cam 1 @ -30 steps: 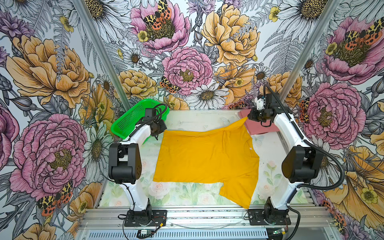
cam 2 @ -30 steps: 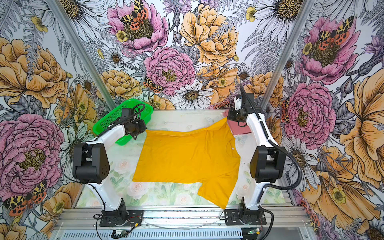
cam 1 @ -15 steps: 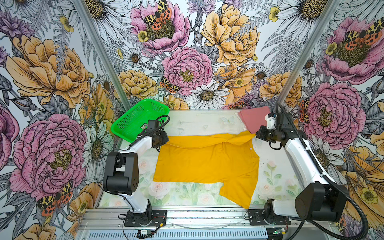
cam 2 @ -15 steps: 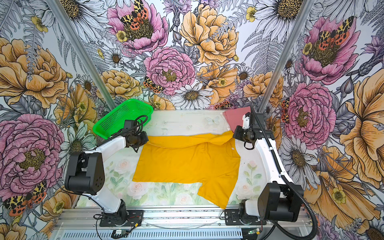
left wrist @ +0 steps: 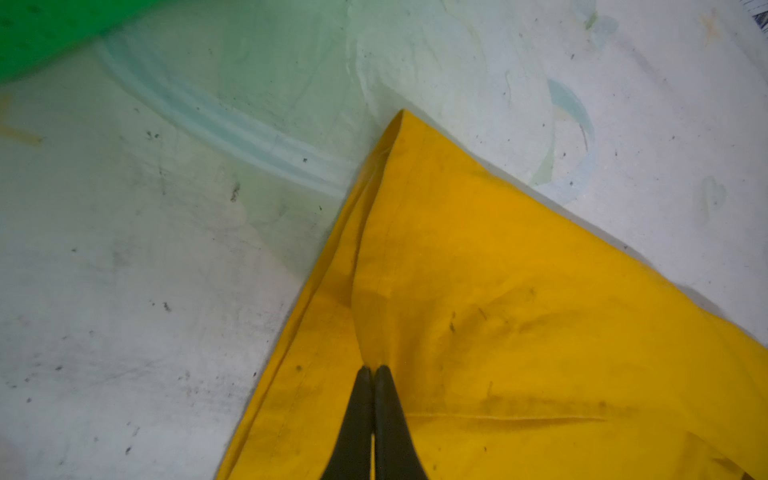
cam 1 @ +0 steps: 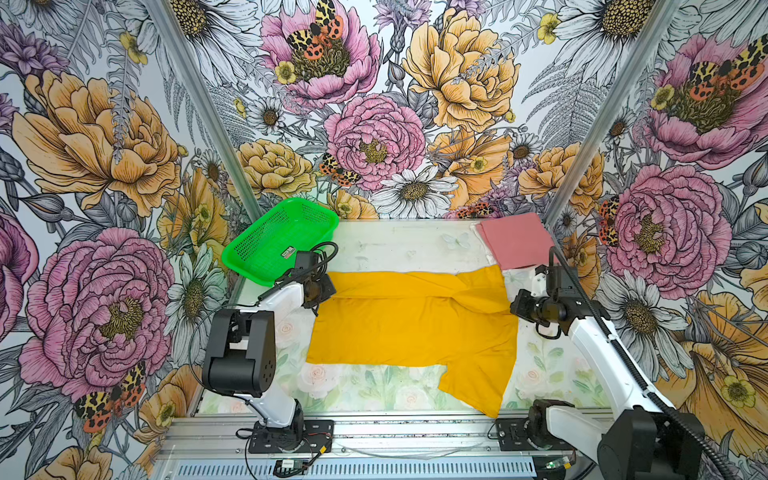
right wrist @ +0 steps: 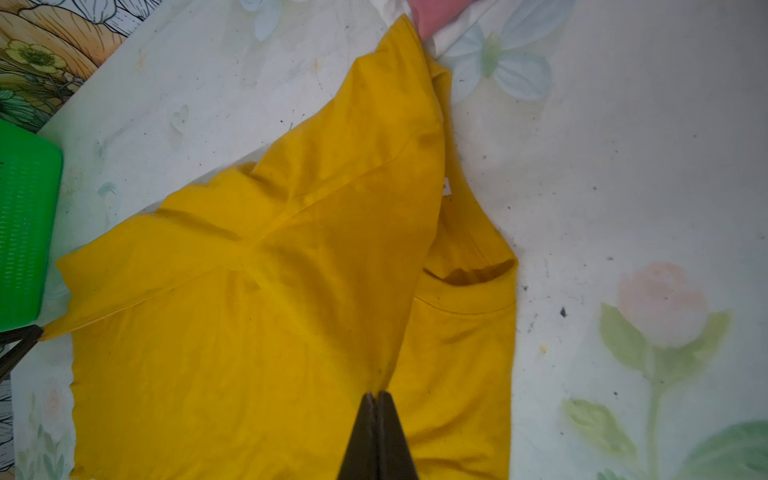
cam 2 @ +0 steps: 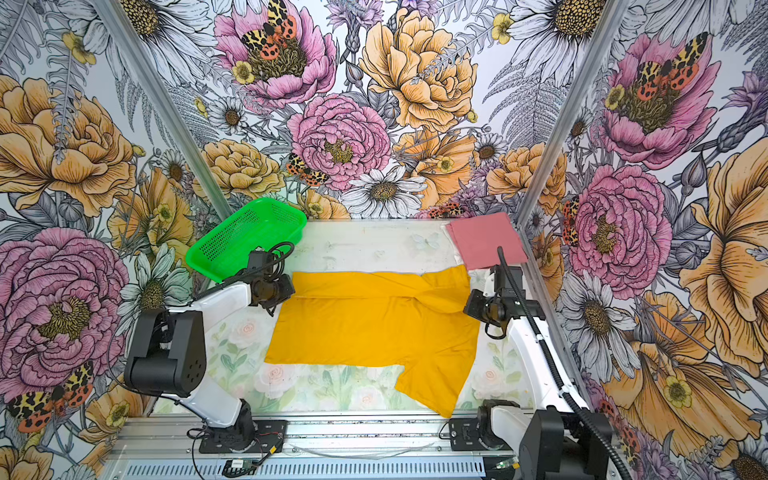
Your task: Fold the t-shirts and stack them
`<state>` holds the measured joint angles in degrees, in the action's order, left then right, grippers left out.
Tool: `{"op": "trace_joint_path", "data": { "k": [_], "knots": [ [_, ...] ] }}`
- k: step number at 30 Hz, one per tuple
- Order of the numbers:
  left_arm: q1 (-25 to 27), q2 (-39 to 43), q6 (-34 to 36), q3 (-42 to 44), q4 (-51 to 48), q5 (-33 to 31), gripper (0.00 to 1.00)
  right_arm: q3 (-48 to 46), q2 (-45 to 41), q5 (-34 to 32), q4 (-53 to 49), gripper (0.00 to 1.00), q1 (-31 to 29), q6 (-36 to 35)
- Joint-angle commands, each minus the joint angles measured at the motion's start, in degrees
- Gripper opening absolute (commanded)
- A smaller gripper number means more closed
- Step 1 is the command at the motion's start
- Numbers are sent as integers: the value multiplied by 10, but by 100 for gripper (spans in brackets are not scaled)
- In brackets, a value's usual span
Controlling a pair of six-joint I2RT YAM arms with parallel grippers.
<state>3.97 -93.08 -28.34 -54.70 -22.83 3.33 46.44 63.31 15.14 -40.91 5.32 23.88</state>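
Both the left hand and the right hand pinch shut on the yellow tee, spread on the desk just beside the basket, the pink tee folded well apart from it; light, limp cloth, so corners and hems look the best holds.

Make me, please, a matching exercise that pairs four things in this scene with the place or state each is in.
Things:
1. yellow t-shirt
2. pink t-shirt
3. green basket
4. left gripper

Places or states:
A. folded flat at the far right corner of the table
B. shut, pinching yellow cloth
C. at the table's far left corner
D. spread mid-table, far edge folded over

Pairs: 1-D, 2-A, 3-C, 4-B.
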Motion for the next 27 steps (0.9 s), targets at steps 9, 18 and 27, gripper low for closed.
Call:
{"op": "trace_joint_path", "data": {
  "k": [9, 18, 27],
  "knots": [
    [-20, 14, -8, 11, 13, -22, 0, -42, -36, -40, 10, 0, 12, 9],
    [-15, 12, -12, 8, 12, -9, 12, -47, -54, -3, 8, 12, 9, 26],
    [-11, 84, 4, -29, -24, -1, 89, 16, -15, -39, 25, 75, 11, 12]
  ]
}}
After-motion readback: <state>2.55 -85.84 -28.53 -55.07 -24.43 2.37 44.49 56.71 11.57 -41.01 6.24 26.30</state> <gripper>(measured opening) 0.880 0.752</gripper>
